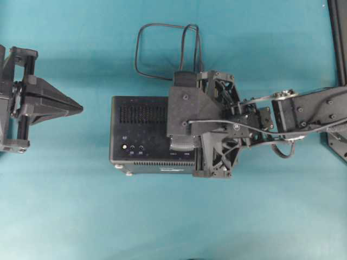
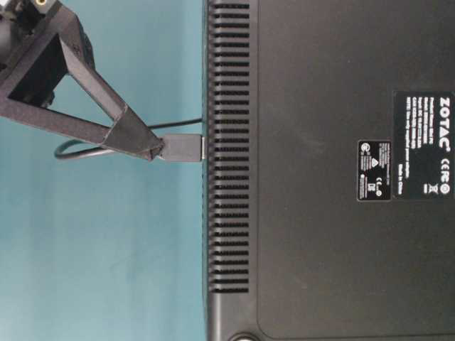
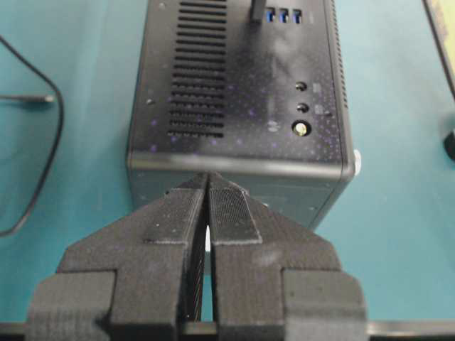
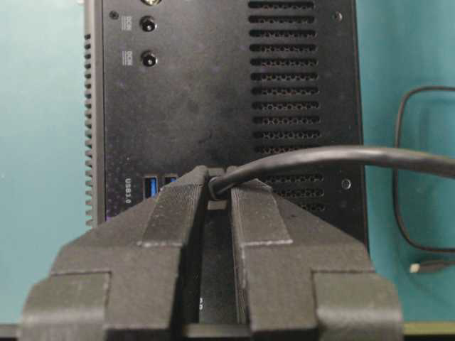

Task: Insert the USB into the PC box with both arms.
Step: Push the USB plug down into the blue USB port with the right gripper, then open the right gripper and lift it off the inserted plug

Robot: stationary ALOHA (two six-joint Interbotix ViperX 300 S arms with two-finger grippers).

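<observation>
Right jaws (image 4: 217,186) seemingly pinching USB (image 4: 320,158)

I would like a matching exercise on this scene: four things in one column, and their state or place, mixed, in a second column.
Things:
1. left gripper
2. right gripper
3. PC box
4. cable loop

States or places:
A. lies on the teal table beyond the box
B. shut on the USB plug at the box
C. shut and empty, off the box's end
D. stands on end, ports facing up

Pairs: 1-C, 2-B, 3-D, 4-A
</observation>
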